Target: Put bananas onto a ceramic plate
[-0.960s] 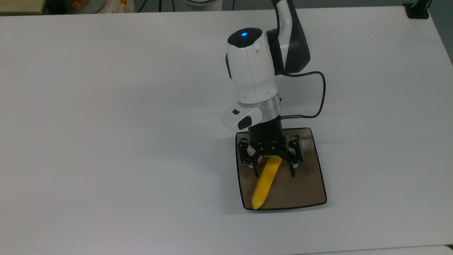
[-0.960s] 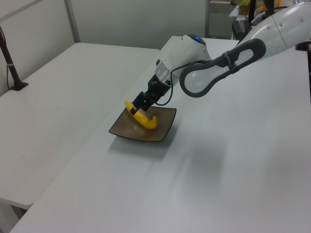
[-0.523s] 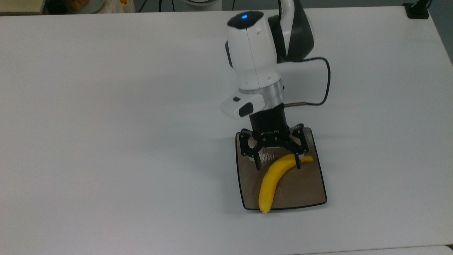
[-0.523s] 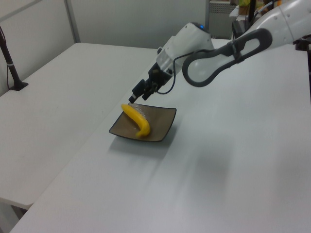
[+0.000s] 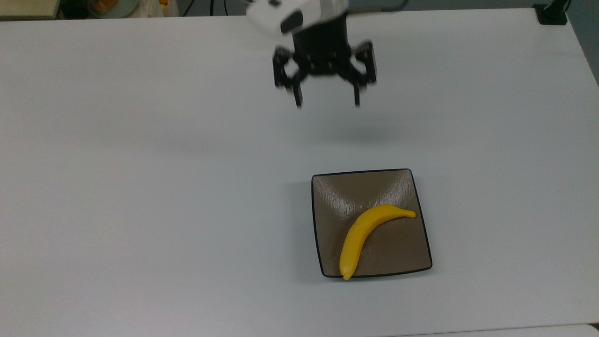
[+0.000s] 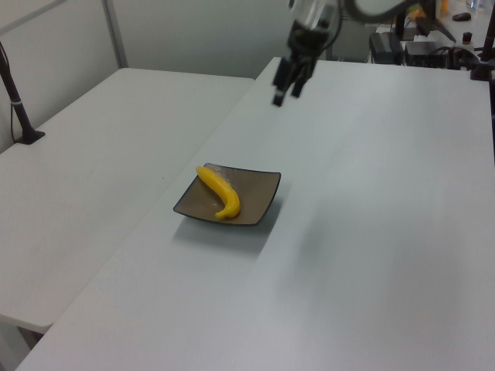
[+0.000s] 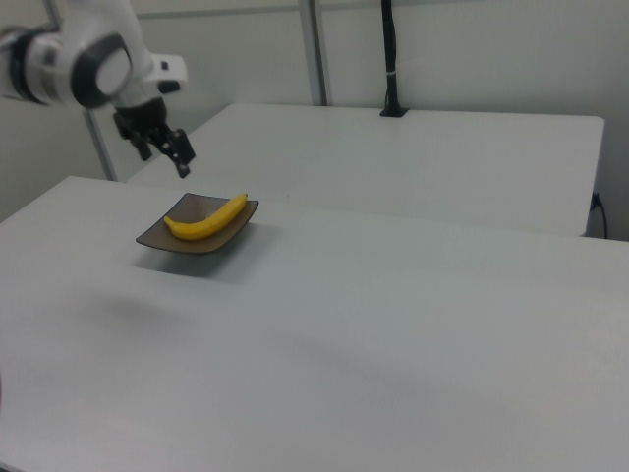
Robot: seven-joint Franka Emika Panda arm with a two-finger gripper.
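Observation:
A yellow banana (image 5: pixel 367 236) lies curved across the square brown ceramic plate (image 5: pixel 402 187), its lower tip at the plate's near rim in the top view. The banana (image 6: pixel 219 193) and plate (image 6: pixel 259 195) also sit on the white table in the left view, and the banana (image 7: pixel 204 221) rests on the plate (image 7: pixel 157 236) in the right view. My gripper (image 5: pixel 327 102) hangs open and empty high above the table, well away from the plate toward the top view's upper edge. It also appears open in the left view (image 6: pixel 285 97) and right view (image 7: pixel 177 159).
The white table (image 5: pixel 140 187) spreads wide around the plate. A black post base (image 5: pixel 552 14) stands at the top view's upper right corner. A second white table (image 6: pixel 93 139) adjoins along the left view's left, with a black pole (image 6: pixel 15 100) on it.
My gripper has let go of the banana, risen and pulled back far from the plate. The banana has rolled flat onto the plate and now lies still.

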